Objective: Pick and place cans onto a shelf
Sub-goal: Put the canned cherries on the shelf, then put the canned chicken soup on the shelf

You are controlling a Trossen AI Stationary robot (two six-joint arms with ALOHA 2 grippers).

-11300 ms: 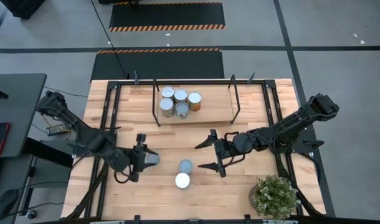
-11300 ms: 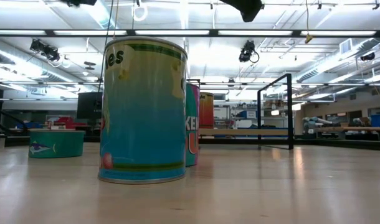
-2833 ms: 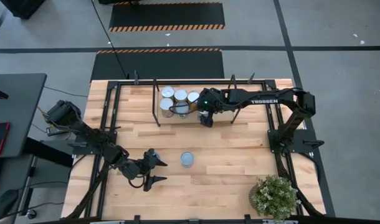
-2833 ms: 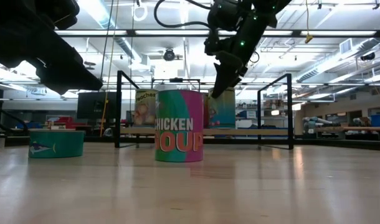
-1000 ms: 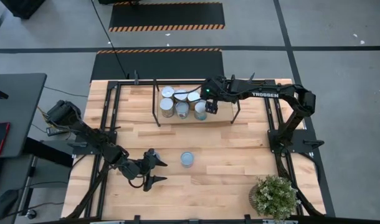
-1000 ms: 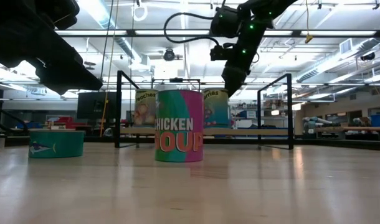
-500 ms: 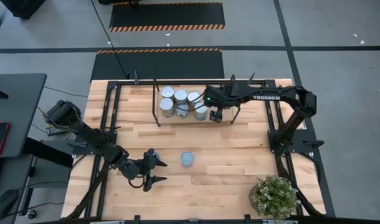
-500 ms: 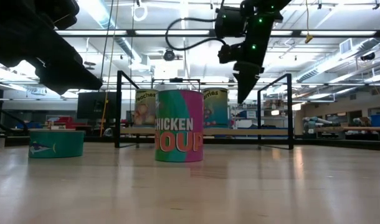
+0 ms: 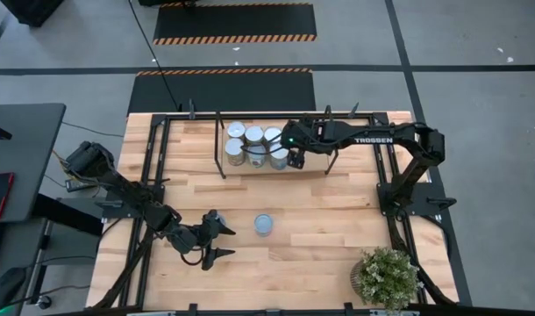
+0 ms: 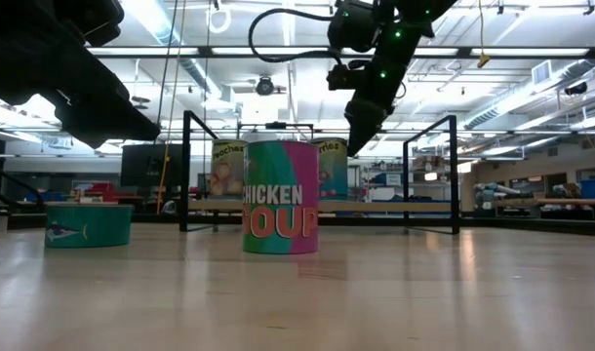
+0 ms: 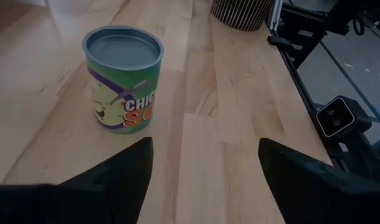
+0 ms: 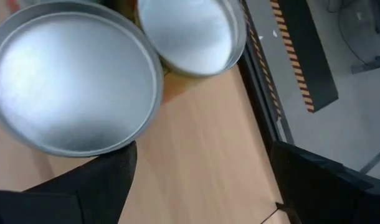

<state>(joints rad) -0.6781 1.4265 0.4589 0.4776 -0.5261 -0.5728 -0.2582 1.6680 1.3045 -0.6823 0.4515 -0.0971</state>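
One can (image 9: 263,225) is standing alone on the bare tabletop (image 9: 338,219) at lower centre of the high view, upright with its axis vertical, while six cans (image 9: 254,146) are clustering on the shelf (image 9: 311,162) at upper centre. The lone tin is lying just right of the left gripper (image 9: 217,237) in that overhead picture, and this arm looks by far the nearer; the left wrist view is showing the soup can (image 11: 123,78) straight ahead of its dark fingers (image 11: 118,171), near but not touching. Those fingers are standing spread wide and carrying nothing. The right gripper (image 9: 295,158) is hanging over the shelf at the right edge of the cluster, beside the newest can (image 9: 279,158), well apart from the loose tin; its fingers (image 12: 84,180) are likewise spread with nothing between them, silver lids (image 12: 75,81) lying beneath. My judgement is that the coming reach is falling to the right arm, moving back from the shelf in the overhead frame to straddle the upright can's sides.
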